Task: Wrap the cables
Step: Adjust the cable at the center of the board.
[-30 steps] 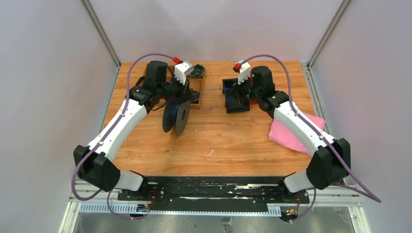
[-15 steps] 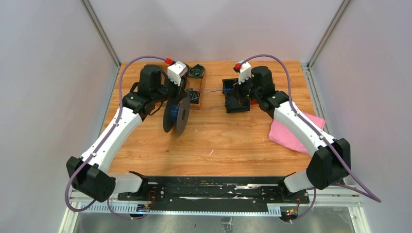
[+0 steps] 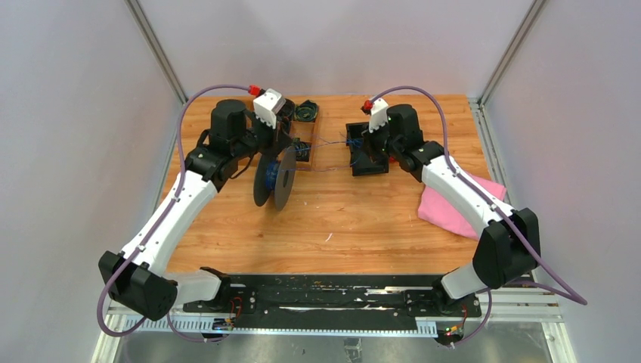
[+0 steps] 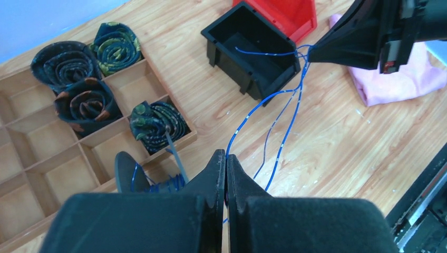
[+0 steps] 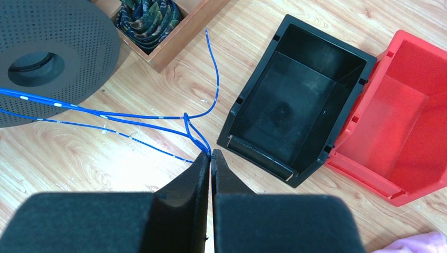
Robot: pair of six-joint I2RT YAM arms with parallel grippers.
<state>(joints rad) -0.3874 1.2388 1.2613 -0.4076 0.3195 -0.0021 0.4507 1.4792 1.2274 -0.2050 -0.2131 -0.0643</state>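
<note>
- Top external view: nearest the arm bases I saw the wooden worktop (image 3: 340, 227), with a pink cloth (image 3: 452, 210) lying on its right side, partly under the right forearm.
- Farther in, the grey spool (image 3: 274, 178) stood on edge left of centre, just below the left wrist.
- On the left wrist camera, the left gripper (image 4: 226, 156) had its jaws pressed together, and a strand of the cables (image 4: 238, 129) was pinched at the tips. A few blue turns sat on the spool's hub beside it.
- On the right wrist camera, the right gripper (image 5: 211, 155) was likewise closed, pinching the blue strands where they met at its tips. Two strands led left to the spool and one loose end curled away over the worktop.
- The cables hung in slack lines between the two grippers.
- Just right of that gripper sat a black bin (image 5: 295, 100), touching a red bin (image 5: 406, 116).
- Farthest back on the left was a wooden compartment tray (image 4: 31, 142), with coiled bundles (image 4: 158, 121) in several compartments.
</note>
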